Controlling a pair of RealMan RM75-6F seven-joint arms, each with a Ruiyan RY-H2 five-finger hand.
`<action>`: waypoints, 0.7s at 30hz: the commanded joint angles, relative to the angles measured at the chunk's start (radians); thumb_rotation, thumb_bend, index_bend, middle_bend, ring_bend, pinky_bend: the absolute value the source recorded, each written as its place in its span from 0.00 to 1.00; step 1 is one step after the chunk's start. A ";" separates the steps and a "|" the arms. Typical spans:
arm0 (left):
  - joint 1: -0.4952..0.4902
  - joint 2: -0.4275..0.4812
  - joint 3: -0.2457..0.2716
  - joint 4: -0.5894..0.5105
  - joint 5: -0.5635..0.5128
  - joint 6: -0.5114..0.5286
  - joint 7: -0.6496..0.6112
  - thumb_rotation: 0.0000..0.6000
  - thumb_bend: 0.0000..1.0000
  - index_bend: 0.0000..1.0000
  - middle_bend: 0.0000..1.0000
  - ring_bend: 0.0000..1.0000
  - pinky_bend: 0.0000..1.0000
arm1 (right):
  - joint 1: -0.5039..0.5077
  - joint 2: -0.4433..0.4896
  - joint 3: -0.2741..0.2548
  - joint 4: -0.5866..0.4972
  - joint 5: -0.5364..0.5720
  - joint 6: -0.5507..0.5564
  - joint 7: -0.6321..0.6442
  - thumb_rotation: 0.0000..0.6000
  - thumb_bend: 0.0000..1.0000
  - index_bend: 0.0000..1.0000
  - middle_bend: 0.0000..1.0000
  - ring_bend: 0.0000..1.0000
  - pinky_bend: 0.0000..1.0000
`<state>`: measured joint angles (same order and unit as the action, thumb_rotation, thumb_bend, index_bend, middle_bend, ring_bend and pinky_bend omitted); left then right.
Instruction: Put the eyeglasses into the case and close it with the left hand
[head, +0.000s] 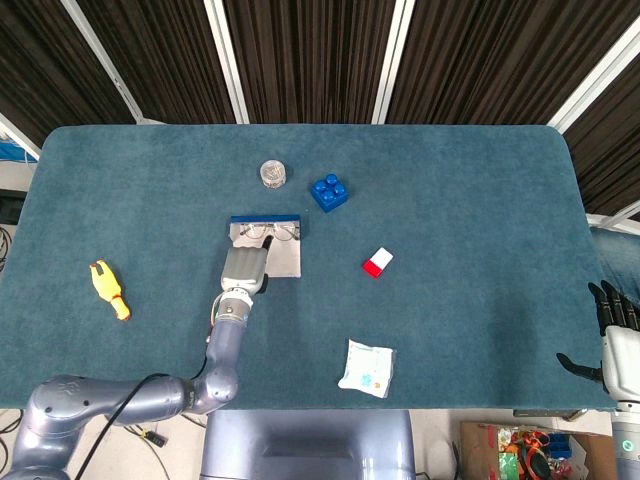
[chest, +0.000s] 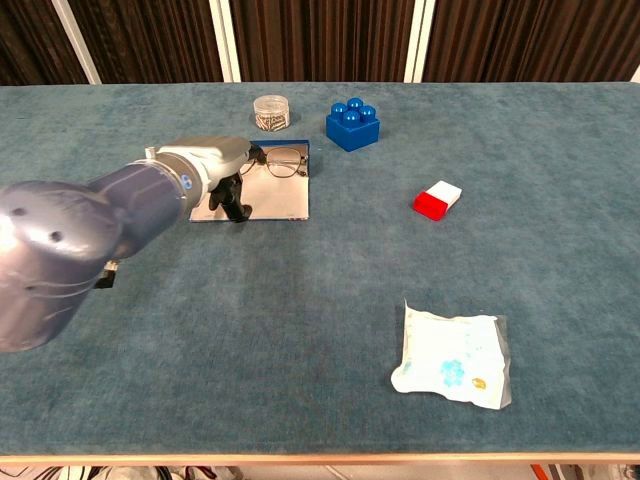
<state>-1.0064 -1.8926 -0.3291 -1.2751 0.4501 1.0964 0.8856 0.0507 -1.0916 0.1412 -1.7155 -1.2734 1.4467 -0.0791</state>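
My left hand (head: 243, 268) hovers over the near left edge of the open case (head: 279, 258) on the table (head: 450, 200); its fingers (chest: 236, 205) curl downward, holding nothing. The eyeglasses (chest: 272, 160) lie inside the case against its blue lid. My right hand (head: 612, 335) rests off the table's right edge, fingers apart.

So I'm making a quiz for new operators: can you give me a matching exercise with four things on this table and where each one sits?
Things:
1. eyeglasses
2. yellow toy
3. clear jar
4. white packet

Places:
A. near the table's front edge
B. left of the blue brick
C. inside the open case
D. far left of the table, head view only

Pairs: 1-C, 2-D, 3-B, 4-A
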 joint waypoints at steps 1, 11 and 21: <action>0.048 0.061 0.062 -0.080 0.083 0.015 -0.034 1.00 0.26 0.13 0.33 0.25 0.33 | 0.000 0.000 0.000 0.000 0.001 0.000 0.000 1.00 0.05 0.05 0.00 0.08 0.22; 0.090 0.113 0.138 -0.102 0.228 0.005 -0.098 1.00 0.18 0.09 0.15 0.08 0.12 | 0.000 0.003 0.001 -0.005 0.010 -0.008 0.006 1.00 0.05 0.05 0.00 0.09 0.22; 0.087 0.049 0.143 0.037 0.312 -0.017 -0.134 1.00 0.21 0.09 0.16 0.08 0.12 | 0.001 0.008 0.003 -0.010 0.025 -0.017 0.010 1.00 0.05 0.06 0.00 0.09 0.22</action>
<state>-0.9164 -1.8318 -0.1863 -1.2527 0.7544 1.0836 0.7466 0.0517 -1.0839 0.1441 -1.7252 -1.2491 1.4296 -0.0694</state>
